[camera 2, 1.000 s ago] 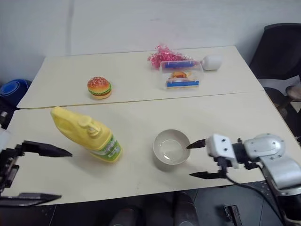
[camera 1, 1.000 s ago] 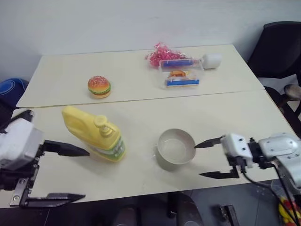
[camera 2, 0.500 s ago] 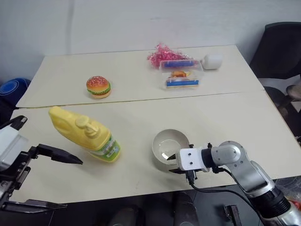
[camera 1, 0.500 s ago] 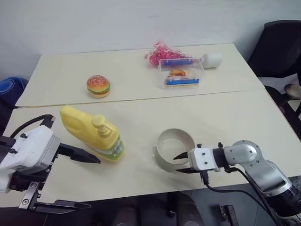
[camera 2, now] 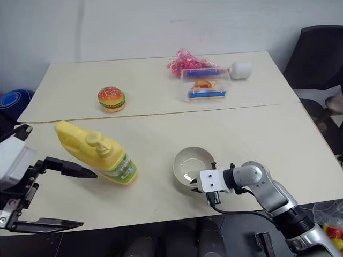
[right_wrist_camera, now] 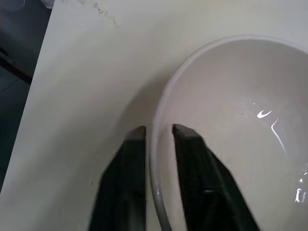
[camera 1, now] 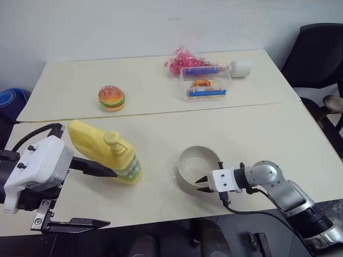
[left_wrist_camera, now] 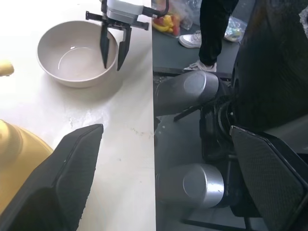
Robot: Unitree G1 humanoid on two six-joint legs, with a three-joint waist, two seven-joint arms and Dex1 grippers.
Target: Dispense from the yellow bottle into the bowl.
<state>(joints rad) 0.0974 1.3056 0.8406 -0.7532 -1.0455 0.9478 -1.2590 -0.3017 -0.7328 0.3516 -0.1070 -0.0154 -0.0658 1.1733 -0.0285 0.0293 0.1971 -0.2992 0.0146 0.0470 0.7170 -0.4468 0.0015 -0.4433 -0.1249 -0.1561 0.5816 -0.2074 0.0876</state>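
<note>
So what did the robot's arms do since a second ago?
The right pincer slid in from the right and straddled the bowl's near rim, one finger inside, one outside. The left pincer stayed open beside the yellow bottle. Bowl and bottle kept their places.

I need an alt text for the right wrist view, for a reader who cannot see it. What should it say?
The right claw straddles the rim of the bowl, with one black finger outside the wall and the other inside. The bowl is pale and smooth and stands on a light table.
</note>
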